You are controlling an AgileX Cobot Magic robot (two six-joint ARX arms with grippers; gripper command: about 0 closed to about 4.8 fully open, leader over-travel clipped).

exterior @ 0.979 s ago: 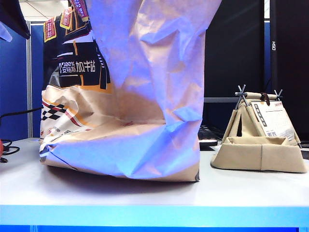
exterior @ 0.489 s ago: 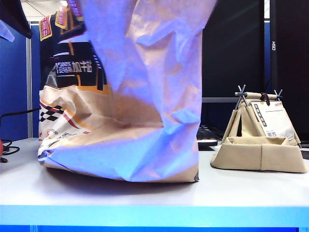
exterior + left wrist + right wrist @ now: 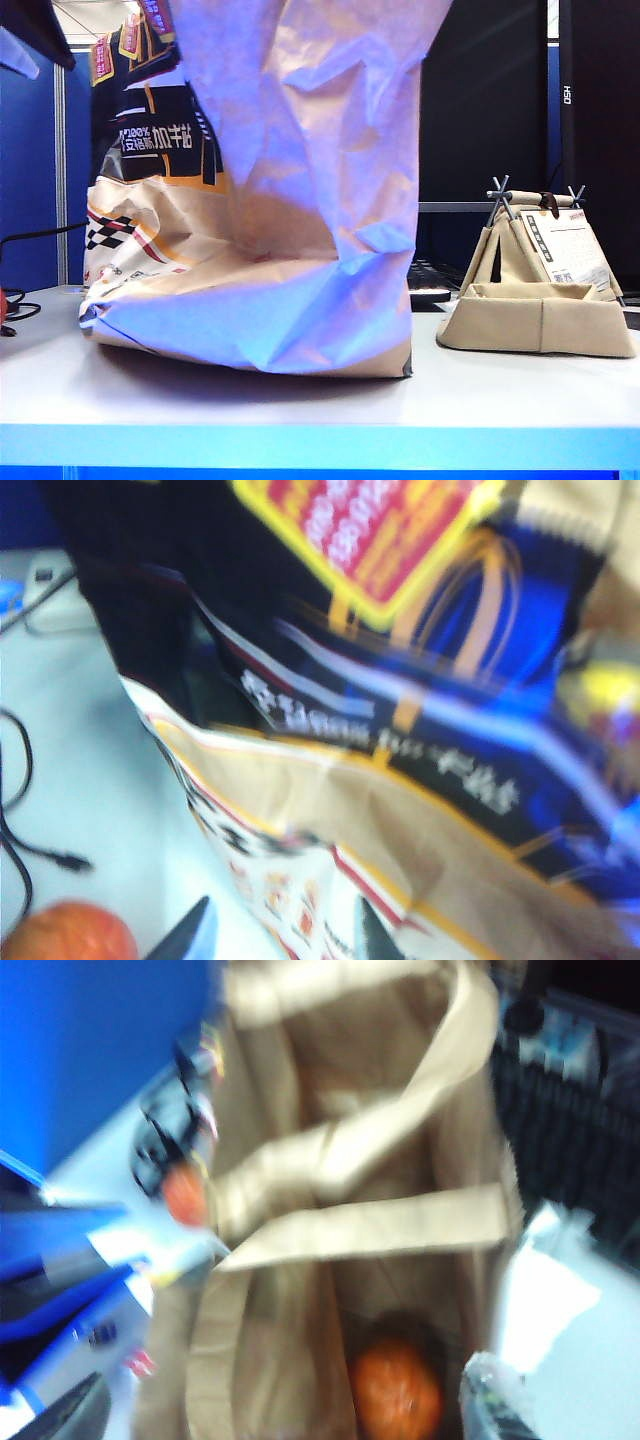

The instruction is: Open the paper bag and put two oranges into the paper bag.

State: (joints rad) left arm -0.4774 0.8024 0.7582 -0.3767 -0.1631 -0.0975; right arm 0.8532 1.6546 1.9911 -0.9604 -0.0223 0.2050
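the big crinkled tan kraft-paper bag [image 3: 260, 200] with its black printed panel stands on the white table [image 3: 320, 410], mouth held wide, and its upper printed face has swayed a touch over the last second while the base keeps its spot. down inside, you see one glossy reddish-orange orange [image 3: 395, 1392] resting on the bottom. the right gripper [image 3: 290, 1410] hovers over the opening, its jaws spread fully apart and empty, wider than a second ago, so i judge that fruit freshly dropped. the second orange [image 3: 68, 932] waits on the table just beside the bag. your left gripper [image 3: 285, 935] sits high by the bag's printed side; whether its half-closed fingers pinch paper, you cannot tell. off right, the beige fabric tray [image 3: 540, 320] stands apart.
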